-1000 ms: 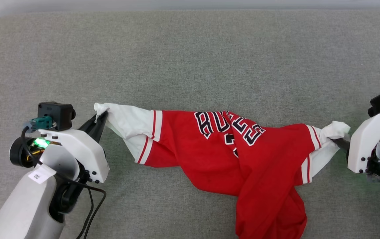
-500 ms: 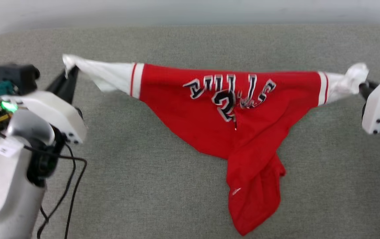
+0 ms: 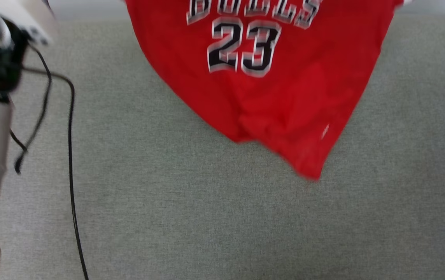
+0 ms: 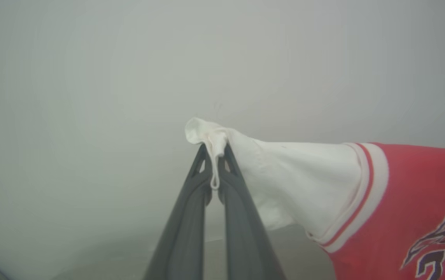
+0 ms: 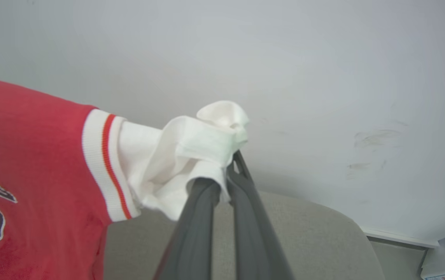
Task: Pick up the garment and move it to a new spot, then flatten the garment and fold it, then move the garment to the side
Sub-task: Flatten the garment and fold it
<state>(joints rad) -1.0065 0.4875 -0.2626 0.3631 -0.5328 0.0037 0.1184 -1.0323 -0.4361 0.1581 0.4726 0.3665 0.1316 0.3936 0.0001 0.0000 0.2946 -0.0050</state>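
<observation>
Now the garment [image 3: 261, 77] hangs aloft at 12 o'clock of the head view, above the grey surface [image 3: 207, 217], its lowest corner pointing toward 5 o'clock. Both grips are clenched on cloth: the left gripper [image 4: 215, 152] pinches a white sleeve [image 4: 304, 186] that runs off toward 4 o'clock, the right gripper [image 5: 224, 171] pinches the other sleeve [image 5: 176, 155] (bunched over its fingers [image 5: 195, 233]) toward 9 o'clock. So the long axis spans sleeve to sleeve between the arms, neither nearer; setting it down probably needs both lowered together.
</observation>
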